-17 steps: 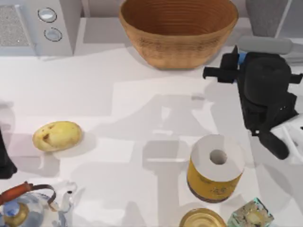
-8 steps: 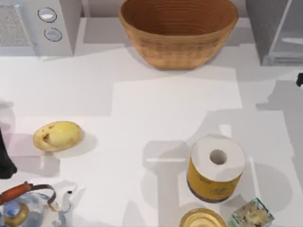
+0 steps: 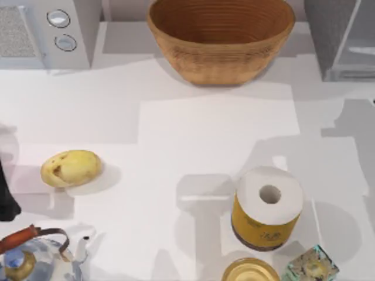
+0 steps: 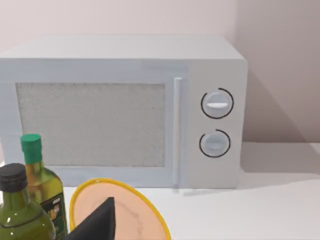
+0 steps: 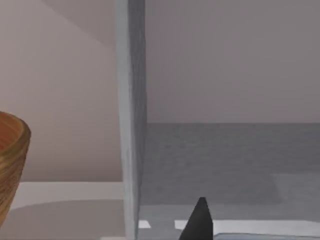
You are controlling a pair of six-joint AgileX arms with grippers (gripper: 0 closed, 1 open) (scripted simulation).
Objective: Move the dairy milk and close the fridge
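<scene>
Right wrist view: the fridge (image 5: 131, 115) stands just ahead of the right gripper (image 5: 198, 222), its pale upright edge seen end-on with the grey speckled inner floor beyond. One dark fingertip shows at the frame's lower edge; cannot tell how far the gripper is open or whether it holds anything. Top view: the fridge (image 3: 340, 35) sits at the worktop's (image 3: 176, 146) far right corner, beside the woven basket (image 3: 221, 38); the interior looks exposed, so I judge the door not yet shut. The milk carton is not visible; cannot say where it lies. Judgement: the step in hand is closing the door. To do it well, bring the gripper round to the outer face of the door panel, contact near the free edge away from the hinge, and push in a smooth arc, keeping clear of the basket. Left arm (image 3: 6, 199) parked at the worktop's left edge, facing the microwave (image 4: 125, 110); its gripper state also cannot be told.
</scene>
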